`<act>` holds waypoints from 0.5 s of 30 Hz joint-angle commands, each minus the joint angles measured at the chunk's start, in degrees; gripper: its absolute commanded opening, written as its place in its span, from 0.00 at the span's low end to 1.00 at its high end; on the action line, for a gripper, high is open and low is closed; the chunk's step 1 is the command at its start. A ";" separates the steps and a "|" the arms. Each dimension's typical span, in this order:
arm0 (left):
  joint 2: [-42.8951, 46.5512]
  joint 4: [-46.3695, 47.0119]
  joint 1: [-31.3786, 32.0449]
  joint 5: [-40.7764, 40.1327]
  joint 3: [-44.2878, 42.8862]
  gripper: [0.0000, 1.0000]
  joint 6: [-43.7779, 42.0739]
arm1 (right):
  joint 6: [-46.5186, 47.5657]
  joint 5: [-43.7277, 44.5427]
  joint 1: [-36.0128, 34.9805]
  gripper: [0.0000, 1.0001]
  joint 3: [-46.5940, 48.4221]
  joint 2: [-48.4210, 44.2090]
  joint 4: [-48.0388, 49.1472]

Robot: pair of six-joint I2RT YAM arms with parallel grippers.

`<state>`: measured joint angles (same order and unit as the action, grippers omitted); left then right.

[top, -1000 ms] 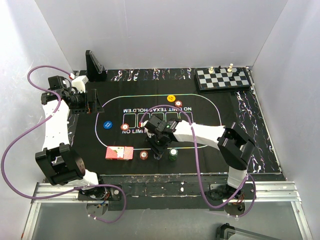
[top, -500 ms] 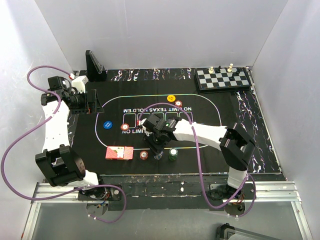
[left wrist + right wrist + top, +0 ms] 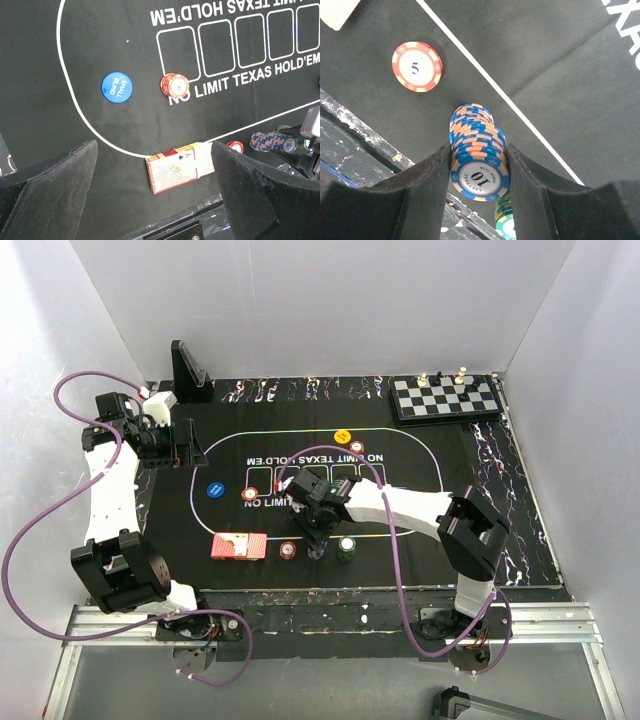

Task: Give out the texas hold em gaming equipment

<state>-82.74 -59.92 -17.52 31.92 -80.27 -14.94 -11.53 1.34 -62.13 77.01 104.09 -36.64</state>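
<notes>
You've got the right gripper (image 3: 479,148) low at the near side of the mat (image 3: 100,40), fingers (image 3: 427,185) closed against both sides of the blue chip stack (image 3: 479,175). The "10" chip on top sits snug between them. The foot of the stack looks to be on the felt, just outside the white oval line on the side toward you.

My read is that this is the placing step for that stack, with the release not yet made. The next move calls for opening evenly and lifting straight up. The stack is tall, so a finger dragging on one side could topple it. Watch the neighbours too: a green stack (image 3: 506,222) stands just beside it, and a lone red "5" chip (image 3: 417,66) lies near on the other side.

Your left gripper (image 3: 154,146) hangs spread wide with nothing in it, off at the far left of the mat.

The other chips and the cards lie loose on the felt. The printed card boxes (image 3: 216,47) that show are bare. Inside the oval are the blue "small blind" disc (image 3: 116,87), a red stack (image 3: 174,85) and, at the far side, a yellow disc (image 3: 342,436). The cards (image 3: 180,165) lie at the oval's near line, with an ace showing.
</notes>
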 commanded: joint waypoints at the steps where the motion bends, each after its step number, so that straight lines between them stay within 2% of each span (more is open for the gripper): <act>1: 3.02 0.77 -0.24 -0.11 0.03 0.98 -0.35 | 0.63 1.47 -0.45 0.56 0.68 0.49 -0.80; 11: 2.94 0.59 -0.24 0.07 -0.15 0.98 -0.53 | 0.46 1.38 -0.80 0.56 0.68 -0.29 -0.97; 15: 2.93 0.42 -0.24 0.16 -0.33 0.98 -0.44 | 0.11 1.73 -0.80 0.48 0.68 -1.70 -1.41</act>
<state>-82.67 -59.92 -17.52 31.92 -80.27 -14.98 -11.55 2.24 -62.43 77.01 104.75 -37.26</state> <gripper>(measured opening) 0.981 0.528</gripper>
